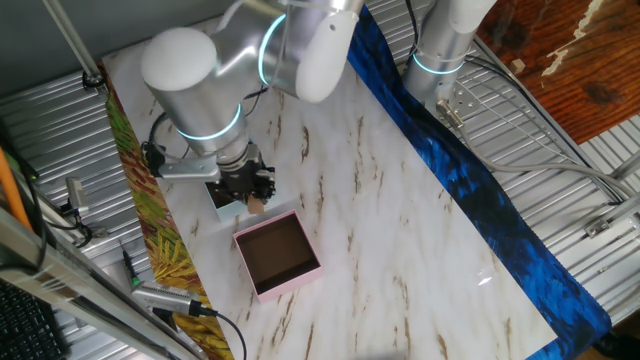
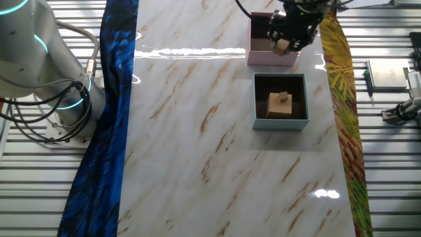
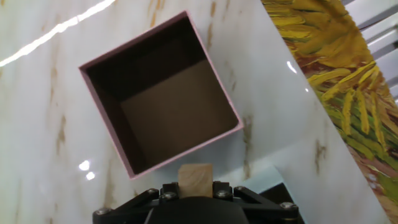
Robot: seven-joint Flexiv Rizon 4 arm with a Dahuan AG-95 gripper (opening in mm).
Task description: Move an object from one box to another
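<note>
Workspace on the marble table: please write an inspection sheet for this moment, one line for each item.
Surface: marble table, bare between the boxes.
Job's things: light-blue box holds wooden pieces; pink box looks empty; small wooden block held in the gripper.
Clutter: nothing seen on the table.
Gripper: gripper shut on the block, near the pink box.
Cables: black cables by the arm base.
Surroundings: blue cloth and yellow leaf cloth along the edges.

Glossy marble-patterned table, matt cardboard-looking pink box, pale wooden block in the gripper.
</note>
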